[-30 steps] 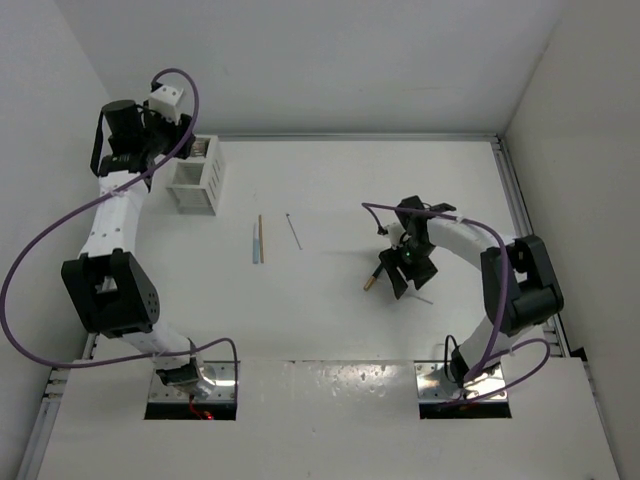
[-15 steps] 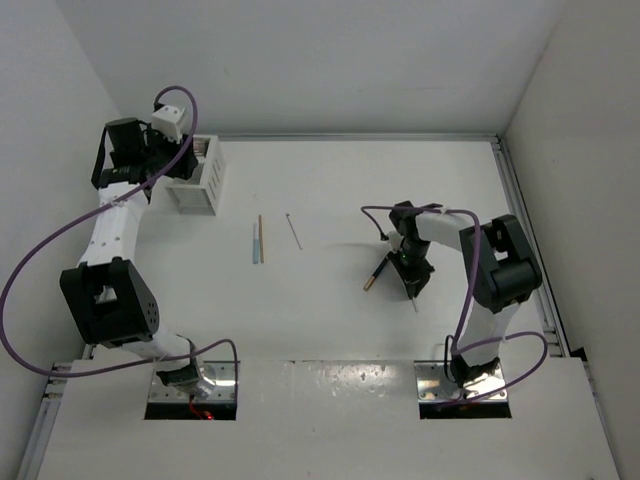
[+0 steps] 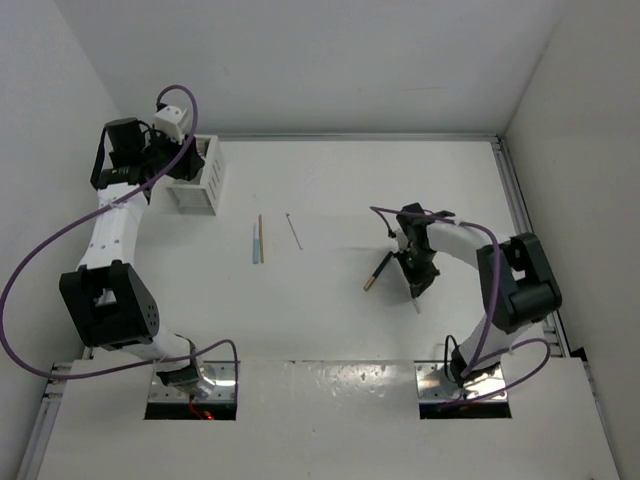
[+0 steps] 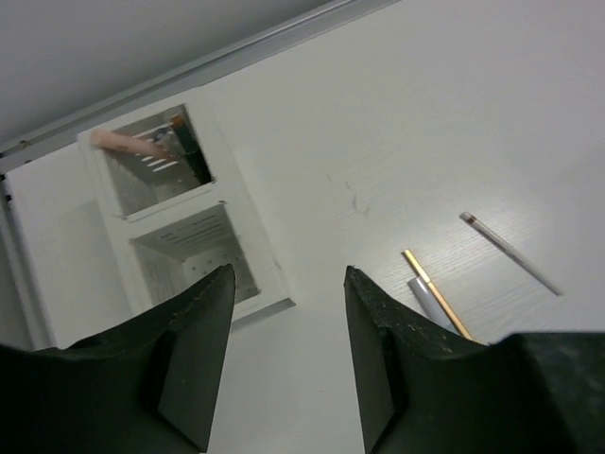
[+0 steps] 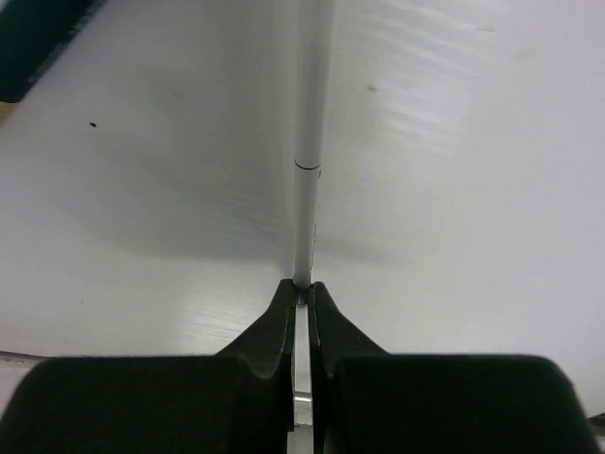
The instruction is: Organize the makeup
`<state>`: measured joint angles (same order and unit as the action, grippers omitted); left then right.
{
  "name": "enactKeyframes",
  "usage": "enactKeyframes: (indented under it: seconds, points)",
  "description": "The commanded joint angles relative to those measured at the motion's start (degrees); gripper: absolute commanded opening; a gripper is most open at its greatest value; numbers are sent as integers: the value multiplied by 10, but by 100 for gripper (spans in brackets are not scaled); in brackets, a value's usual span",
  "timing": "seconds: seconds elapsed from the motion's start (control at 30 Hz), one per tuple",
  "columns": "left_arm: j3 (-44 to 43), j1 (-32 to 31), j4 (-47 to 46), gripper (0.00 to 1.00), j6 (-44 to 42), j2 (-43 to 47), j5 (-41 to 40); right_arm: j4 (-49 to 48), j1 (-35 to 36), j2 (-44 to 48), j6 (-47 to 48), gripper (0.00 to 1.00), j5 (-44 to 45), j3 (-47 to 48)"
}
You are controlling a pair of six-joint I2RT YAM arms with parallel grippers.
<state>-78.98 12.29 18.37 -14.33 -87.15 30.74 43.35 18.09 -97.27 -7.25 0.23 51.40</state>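
My right gripper (image 3: 413, 277) (image 5: 303, 287) is shut on a thin silvery-white makeup stick (image 5: 309, 142), low at the table, and the stick runs straight ahead from the jaws. A black stick with a copper tip (image 3: 378, 271) (image 5: 38, 38) lies just left of it. Near the table's middle left lie a pale blue stick (image 3: 256, 244) (image 4: 427, 301), a tan stick (image 3: 261, 238) (image 4: 437, 295) and another thin silvery stick (image 3: 294, 231) (image 4: 510, 252). My left gripper (image 3: 172, 158) (image 4: 288, 274) hangs open and empty beside the rack. A pink stick (image 4: 128, 144) and a dark one (image 4: 186, 151) stand in the rack's far compartment.
The white slotted rack (image 3: 195, 178) (image 4: 57, 246) stands at the far left near the back wall. A metal rail (image 3: 510, 190) edges the table's right side, and walls close in at the back and both sides.
My right gripper has closed on the thin silvery-white stick and its wrist has turned slightly. The left arm has shifted a little by the rack, jaws unchanged.
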Motion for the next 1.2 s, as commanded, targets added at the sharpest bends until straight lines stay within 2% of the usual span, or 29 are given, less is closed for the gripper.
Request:
enactKeyframes:
  seconds: [0.0, 0.1, 0.2, 0.27, 0.33, 0.43, 0.47, 0.63, 0.77, 1.03, 1.17]
  points:
    - [-24, -18, 34, 56, -23, 17, 75, -18, -13, 95, -43, 0, 41, 10]
    - [-29, -43, 76, 63, -29, 17, 143, -29, 4, 153, -21, 0, 75, 53]
    - [-29, -81, 83, 67, -12, 17, 224, -104, 45, 165, 15, 0, 48, 125]
    - [-29, -119, 83, 69, 6, 12, 276, -132, 70, 152, 8, 0, -14, 153]
    - [-47, -155, 83, 70, 31, 5, 306, -202, 107, 111, -11, 0, -81, 205]
    - [-68, -186, 83, 75, 60, -1, 360, -283, 154, 50, -13, 0, -128, 260]
    - [-68, -186, 77, 75, 70, -6, 360, -312, 175, 24, -14, 0, -133, 292]
    - [-55, -191, 12, 75, 146, -6, 360, -396, 205, 2, -31, 0, -176, 306]
    - [-35, -191, -18, 75, 169, -6, 385, -411, 210, -14, -56, 0, -203, 319]
    - [-16, -170, -63, 74, 212, -6, 311, -430, 222, -5, -63, 0, -192, 295]
    - [-10, -170, -115, 59, 266, -12, 289, -467, 223, -17, -94, 0, -218, 292]
